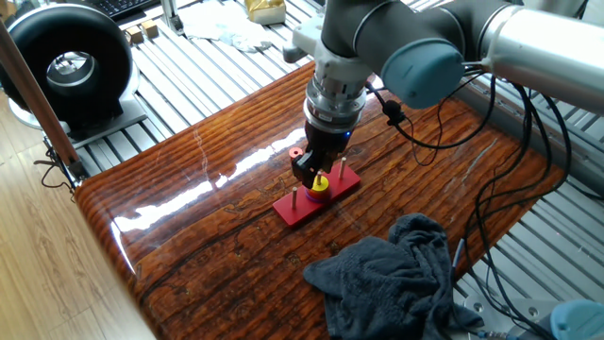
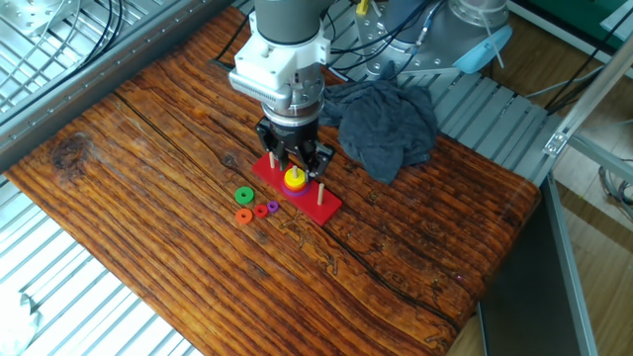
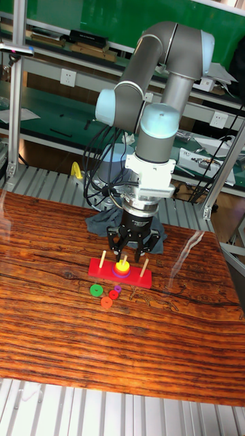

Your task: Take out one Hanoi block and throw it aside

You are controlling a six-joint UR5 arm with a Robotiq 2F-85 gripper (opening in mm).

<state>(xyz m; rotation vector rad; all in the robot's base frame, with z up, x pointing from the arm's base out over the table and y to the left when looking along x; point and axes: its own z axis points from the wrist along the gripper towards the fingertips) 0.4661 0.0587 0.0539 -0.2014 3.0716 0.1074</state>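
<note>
Hanoi block, the small yellow ring, sits on the middle peg of the red base, on top of what looks like a purple-pink disc. It is threaded on the peg, so it probably has to come straight up before it can go sideways.

Going left to right across the other fixed view: the green ring lies flat on the tabletop, just left of the base, with an orange-red ring just below it, a smaller red ring and a tiny purple ring beside them. They lie loose and close together near the base edge.

Next comes the base with its three thin pegs, the outer two bare. The tool hangs straight down over the middle peg, its dark fingers spread to either side of the yellow ring and reaching about level with it; the gap is narrow, but I cannot tell whether the fingers actually press the ring. The vertical pose suits a lift along the peg.

Further right, a crumpled dark cloth lies on the tabletop behind the arm, clear of the base.
</note>
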